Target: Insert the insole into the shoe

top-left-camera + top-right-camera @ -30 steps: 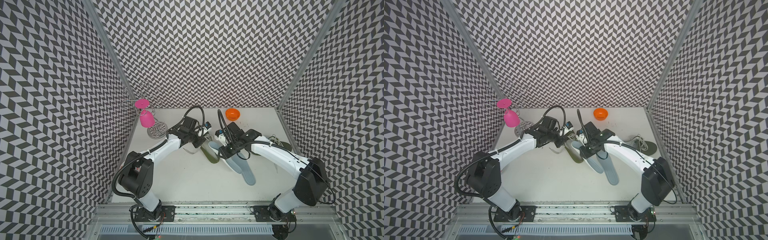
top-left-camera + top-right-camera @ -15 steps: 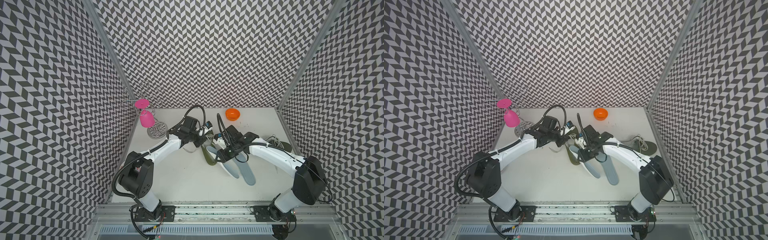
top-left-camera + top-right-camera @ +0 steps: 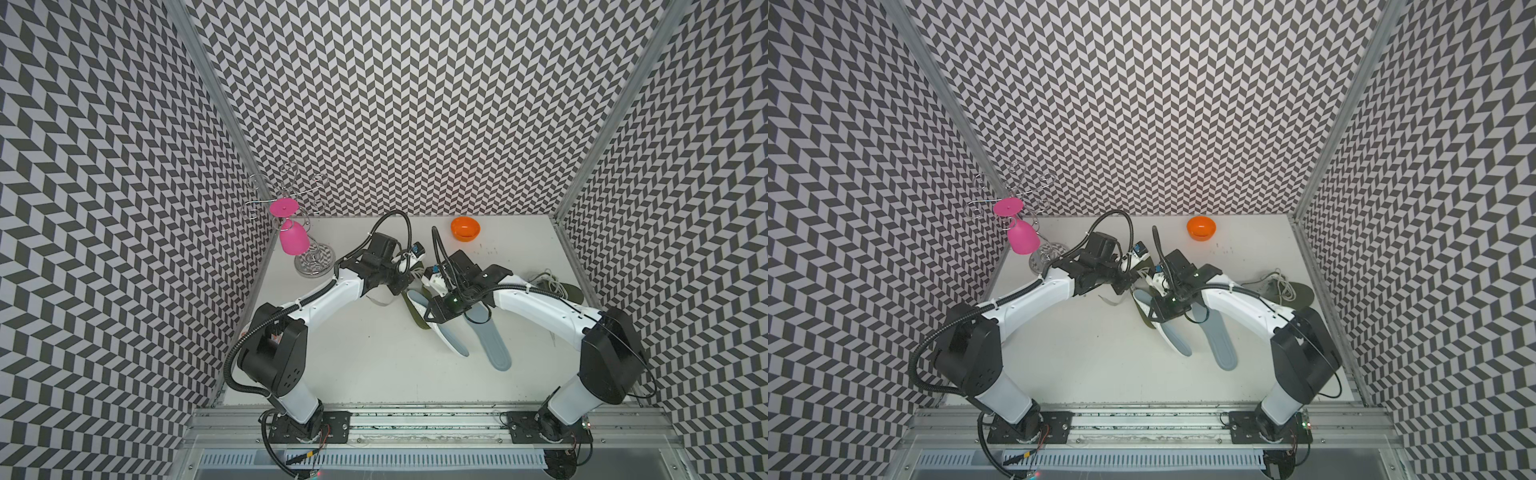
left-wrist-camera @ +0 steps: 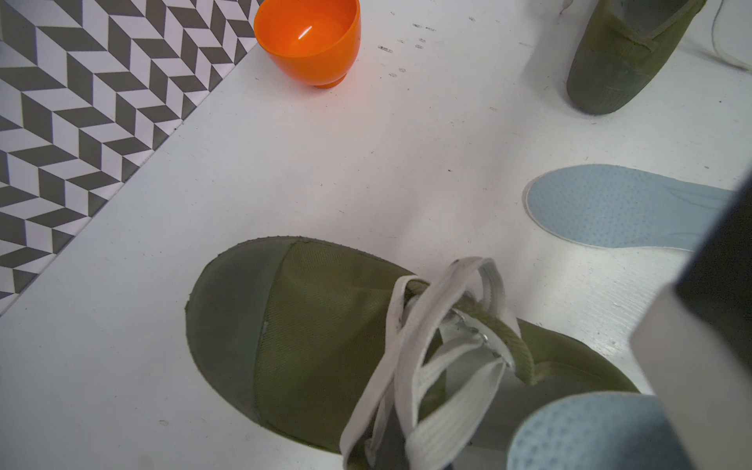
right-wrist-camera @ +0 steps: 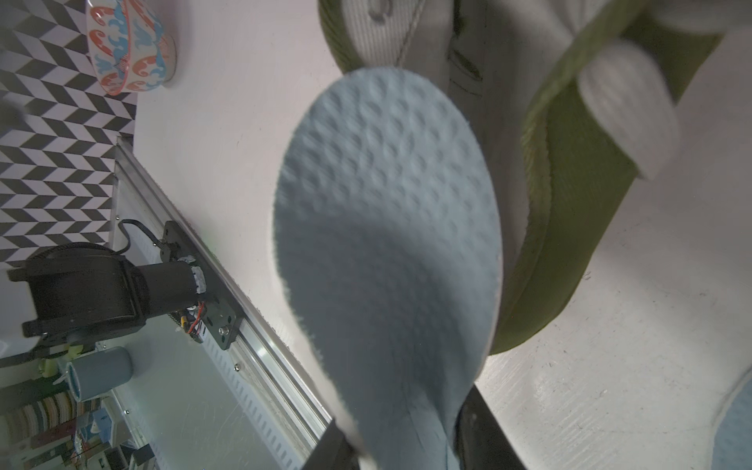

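- The left gripper [image 3: 408, 277] pinched shut on the collar of the shoe [image 4: 317, 333], mid-table.
- The right gripper [image 3: 432, 313] clamped the insole [image 5: 386, 224], its far end at the shoe's opening, the rest jutting nearward.
- A spare insole [image 3: 490, 336] lay just right.

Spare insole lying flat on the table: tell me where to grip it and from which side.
Take the spare insole at its end nearest the front rail, coming down from above with the jaws across its width. It lies flat and thin, so only its side edges offer purchase, and its far end sits beneath the right arm, probably blocked.
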You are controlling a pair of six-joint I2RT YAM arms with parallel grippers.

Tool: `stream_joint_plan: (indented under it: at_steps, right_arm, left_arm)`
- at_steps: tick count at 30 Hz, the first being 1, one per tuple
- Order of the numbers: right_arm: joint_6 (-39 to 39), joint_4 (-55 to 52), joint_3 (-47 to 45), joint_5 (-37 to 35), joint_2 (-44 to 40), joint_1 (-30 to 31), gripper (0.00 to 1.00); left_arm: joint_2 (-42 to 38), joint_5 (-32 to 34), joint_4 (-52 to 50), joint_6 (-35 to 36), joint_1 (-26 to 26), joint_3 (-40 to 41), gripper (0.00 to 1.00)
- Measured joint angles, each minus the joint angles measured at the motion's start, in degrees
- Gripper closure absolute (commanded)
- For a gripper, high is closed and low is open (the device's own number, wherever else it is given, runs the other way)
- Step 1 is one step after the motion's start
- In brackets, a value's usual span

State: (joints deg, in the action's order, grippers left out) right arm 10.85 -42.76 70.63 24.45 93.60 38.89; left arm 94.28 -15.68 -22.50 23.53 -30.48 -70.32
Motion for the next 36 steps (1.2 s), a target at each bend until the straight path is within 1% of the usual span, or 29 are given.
stream_joint_plan:
  at_steps: [8, 16, 24, 32, 36]
  right_arm:
    - [0.11, 0.85, 0.48, -1.11, 2.49, -1.49, 0.64]
    - [-0.07, 1.01, 3.23, -3.65, 5.46, -2.67, 0.65]
    - [-1.16, 0.79, 7.23, -7.82, 7.32, -2.69, 0.65]
    - [-3.23, 1.09, 10.67, -9.18, 10.4, -2.69, 0.63]
    - [-4.7, 3.48, 10.78, -9.73, 11.65, -2.69, 0.62]
  left_arm:
    - [-0.11, 0.09, -1.75, -0.31, -1.16, -0.15, 0.98]
    - [-0.09, -1.92, -6.75, -3.69, -1.14, -3.87, 0.98]
    - [-0.09, -3.3, -8.24, -3.8, -1.38, -3.82, 0.98]
    - [0.11, -4.55, -9.07, -3.8, -1.6, -3.82, 0.98]
    - [0.17, -5.79, -8.7, -4.7, -1.31, -3.37, 0.99]
